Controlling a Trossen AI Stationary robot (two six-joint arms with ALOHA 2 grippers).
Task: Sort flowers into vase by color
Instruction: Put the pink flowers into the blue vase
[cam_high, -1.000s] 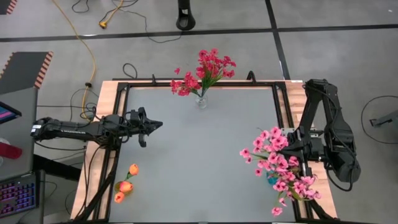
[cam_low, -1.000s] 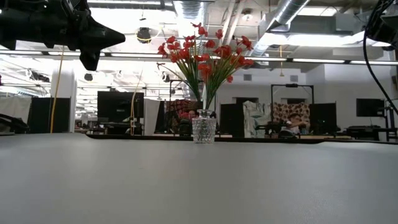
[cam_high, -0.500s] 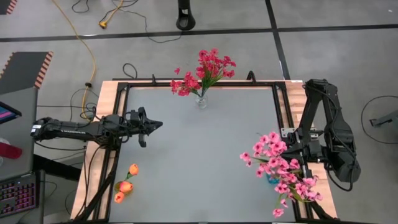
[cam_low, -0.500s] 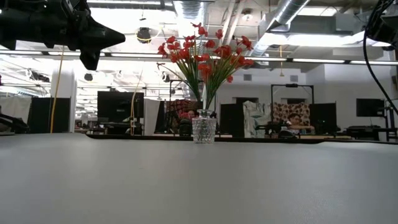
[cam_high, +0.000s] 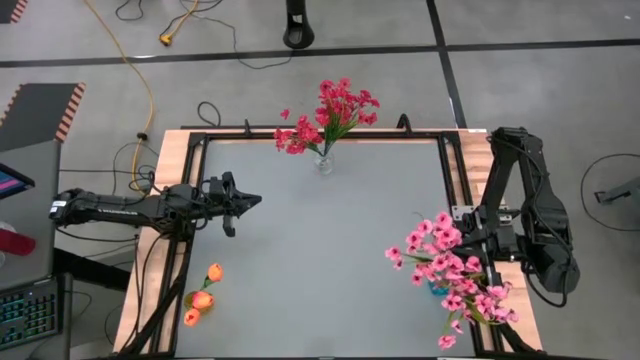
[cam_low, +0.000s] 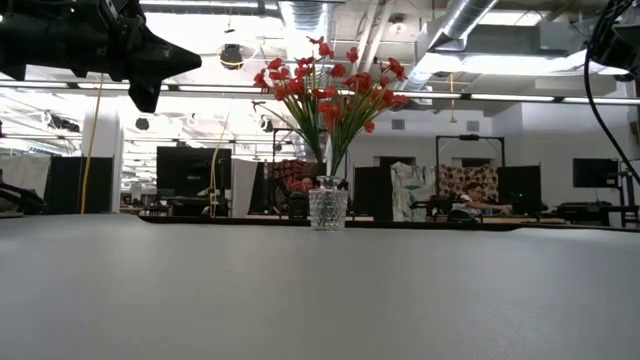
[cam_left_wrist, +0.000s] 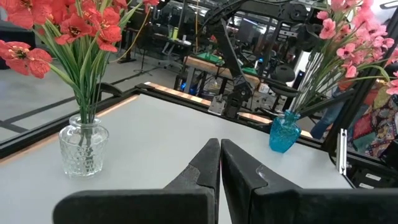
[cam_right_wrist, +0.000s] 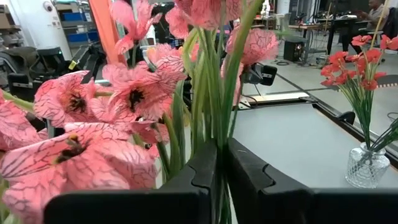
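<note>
Deep red flowers (cam_high: 330, 115) stand with their stems in a clear glass vase (cam_high: 324, 162) at the table's far edge. A pink spray (cam_high: 450, 270) rises over a small blue vase (cam_left_wrist: 285, 132) near the right edge, and its stems reach down into the vase mouth. Three orange buds (cam_high: 200, 296) sit at the near left corner. My right gripper (cam_right_wrist: 219, 163) is shut on the pink spray's stems. My left gripper (cam_left_wrist: 219, 163) is shut and hovers high over the table's left side, touching nothing. My right gripper pinches the bundle of green stems (cam_right_wrist: 214, 127) of the pink spray between its two fingers, several stems together, below the blossoms. The fingers come roughly level from the table's right side and lie across the stems. The spray stands upright, blossoms above the fingers.
The grey tabletop (cam_high: 320, 250) lies open between the three flower groups. A black frame and wooden rim (cam_high: 170, 170) run round the table. Cables lie on the floor beyond the far edge. Beyond the table the low view shows a workshop room.
The pink spray in my right gripper has shifted a little toward the table's near edge. The blue vase has stayed in place.
</note>
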